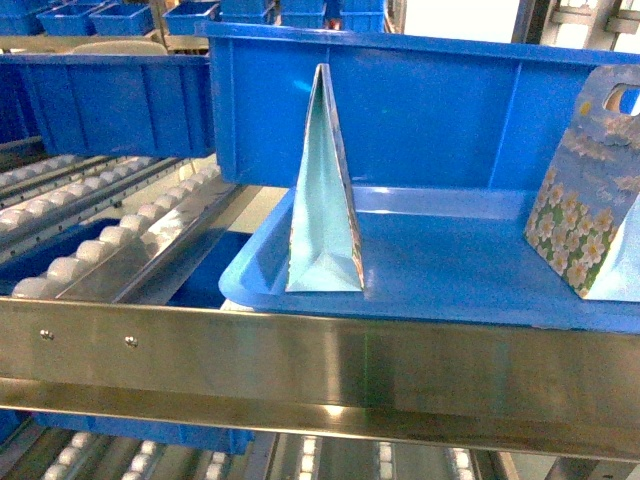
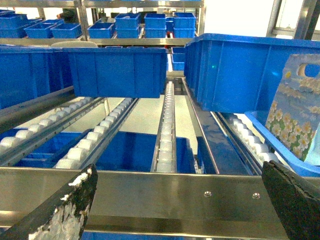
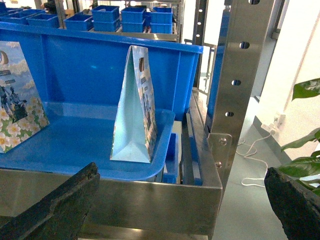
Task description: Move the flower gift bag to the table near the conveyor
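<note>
The flower gift bag (image 1: 585,215), printed with white daisies and cut with a handle hole, stands upright at the right end of a shallow blue tray (image 1: 450,275). The same flower gift bag (image 2: 295,117) (image 3: 20,107) shows in the right wrist view. The conveyor (image 1: 110,235) (image 2: 167,125) runs as lanes of white rollers left of the tray. My left gripper (image 2: 177,202) is open before the steel rail, left of the bag and apart from it. My right gripper (image 3: 177,202) is open too, facing the tray's right corner. The table is out of view.
A second gift bag (image 1: 325,190) (image 3: 134,107) stands edge-on, pale blue gusset forward, in the same tray. A shiny steel rail (image 1: 320,365) crosses in front. Large blue bins (image 1: 420,110) sit behind. A steel upright post (image 3: 245,75) and a plant (image 3: 305,125) are at the right.
</note>
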{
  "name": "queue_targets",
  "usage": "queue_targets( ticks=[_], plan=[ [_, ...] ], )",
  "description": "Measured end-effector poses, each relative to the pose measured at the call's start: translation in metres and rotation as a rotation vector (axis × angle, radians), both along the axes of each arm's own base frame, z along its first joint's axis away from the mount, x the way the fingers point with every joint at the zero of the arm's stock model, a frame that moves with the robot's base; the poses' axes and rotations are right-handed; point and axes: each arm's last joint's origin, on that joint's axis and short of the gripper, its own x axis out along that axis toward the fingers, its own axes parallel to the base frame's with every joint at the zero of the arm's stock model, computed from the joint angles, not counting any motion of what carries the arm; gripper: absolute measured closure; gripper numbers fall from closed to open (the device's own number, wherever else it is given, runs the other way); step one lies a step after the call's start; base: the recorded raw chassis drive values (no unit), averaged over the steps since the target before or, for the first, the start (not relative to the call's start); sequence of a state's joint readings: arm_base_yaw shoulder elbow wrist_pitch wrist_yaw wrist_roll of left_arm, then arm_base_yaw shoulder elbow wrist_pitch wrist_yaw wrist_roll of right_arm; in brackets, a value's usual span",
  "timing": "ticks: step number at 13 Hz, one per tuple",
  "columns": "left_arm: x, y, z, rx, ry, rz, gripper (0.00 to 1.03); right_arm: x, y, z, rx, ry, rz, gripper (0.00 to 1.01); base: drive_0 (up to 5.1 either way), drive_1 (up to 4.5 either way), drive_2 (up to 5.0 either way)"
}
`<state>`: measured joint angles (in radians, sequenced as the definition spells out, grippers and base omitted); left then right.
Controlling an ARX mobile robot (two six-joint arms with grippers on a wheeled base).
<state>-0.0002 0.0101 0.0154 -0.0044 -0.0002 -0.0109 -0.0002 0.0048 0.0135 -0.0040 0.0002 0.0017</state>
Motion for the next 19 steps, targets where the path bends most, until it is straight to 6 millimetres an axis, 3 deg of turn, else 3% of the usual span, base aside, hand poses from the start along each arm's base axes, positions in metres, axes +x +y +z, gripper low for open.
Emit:
queue_targets(
  ticks=[19],
  plan=[
    [0.0013, 0.0006, 0.0026, 0.0, -0.022, -0.011, 0.05, 0.0002, 0.0002, 0.0006, 0.0, -0.005, 0.0, 0.03, 0.0, 0.0, 0.0]
  ],
)
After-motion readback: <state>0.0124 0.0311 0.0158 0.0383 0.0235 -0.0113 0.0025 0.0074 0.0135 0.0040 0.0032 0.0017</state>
